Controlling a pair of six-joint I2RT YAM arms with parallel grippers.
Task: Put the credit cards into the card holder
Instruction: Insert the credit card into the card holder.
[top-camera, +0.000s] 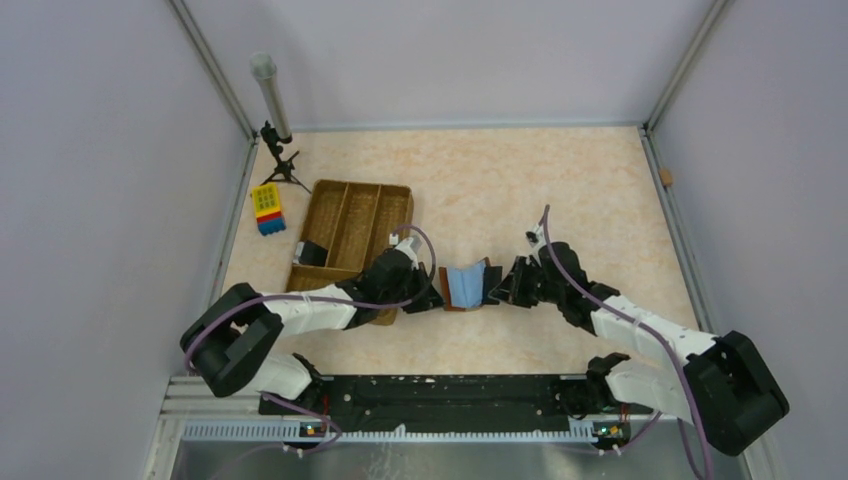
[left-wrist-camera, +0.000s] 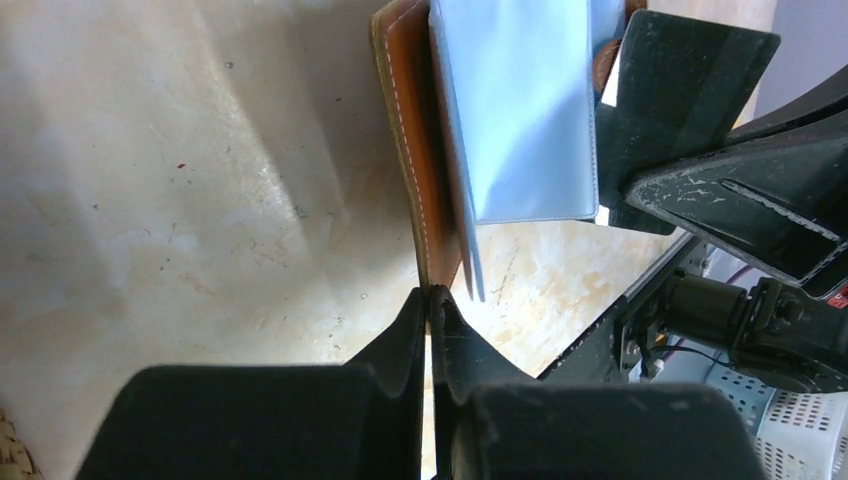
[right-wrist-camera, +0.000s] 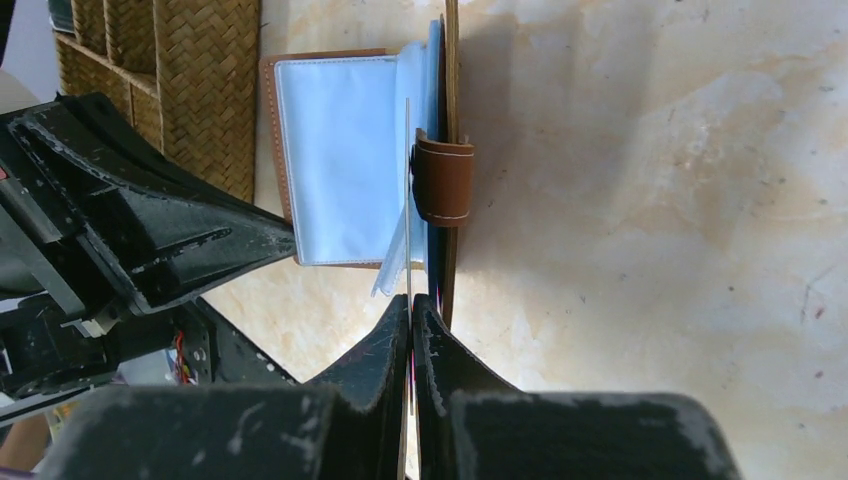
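Brown leather card holder (top-camera: 466, 285) sits open mid-table between the two arms, with bluish plastic sleeves (right-wrist-camera: 335, 160) fanned up inside it. Left tool (left-wrist-camera: 430, 305) is pinched tight on the edge of its brown cover. Right tool (right-wrist-camera: 410, 310) is clamped on a thin sheet (right-wrist-camera: 408, 200) seen edge-on beside the strap; card or sleeve, can't tell. Woven tray (top-camera: 365, 185) just left has a dark thing (top-camera: 313, 252) in its near-left compartment. Yellow-and-blue block (top-camera: 268, 208) sits beyond it by the left wall. Plenty of bare table (top-camera: 560, 190) to the right and back.
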